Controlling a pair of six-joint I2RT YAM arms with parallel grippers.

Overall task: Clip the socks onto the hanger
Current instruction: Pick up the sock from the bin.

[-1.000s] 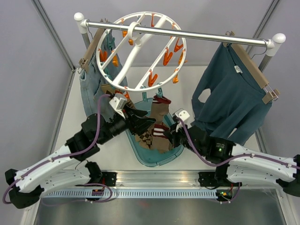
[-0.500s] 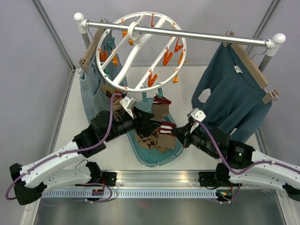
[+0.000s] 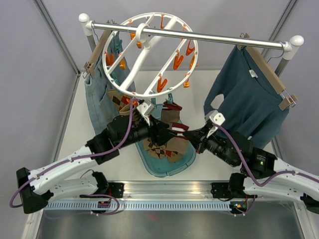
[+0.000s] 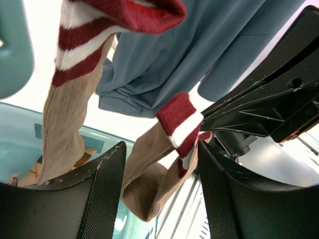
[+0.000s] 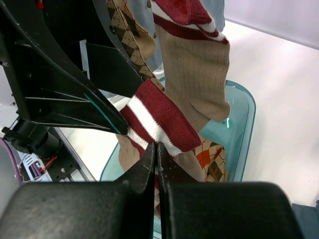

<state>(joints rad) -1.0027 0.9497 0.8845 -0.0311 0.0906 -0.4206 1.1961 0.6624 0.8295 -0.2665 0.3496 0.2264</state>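
The white ring hanger [image 3: 149, 55] with orange and teal clothespins hangs from the rail. One tan sock with a red-and-white striped cuff [image 3: 171, 113] hangs below its near edge; it also shows in the right wrist view [image 5: 192, 74]. My right gripper [image 3: 193, 137] is shut on the striped cuff of a second sock [image 5: 159, 122] and holds it above the basket. My left gripper [image 3: 167, 133] is open, and its fingers [image 4: 107, 189] stand either side of that same sock [image 4: 182, 127] without closing on it. More argyle socks [image 3: 162, 149] lie in the basket.
A teal basket [image 3: 149, 167] sits on the table between the arms. Blue-grey jeans [image 3: 97, 94] hang on a wooden hanger at the left and a teal sweater [image 3: 244, 99] at the right, both from the metal rail [image 3: 209, 36].
My right gripper has lifted the striped-cuff sock out of the basket and moved right and up. My left gripper has moved right and forward until its open fingers flank the sock.
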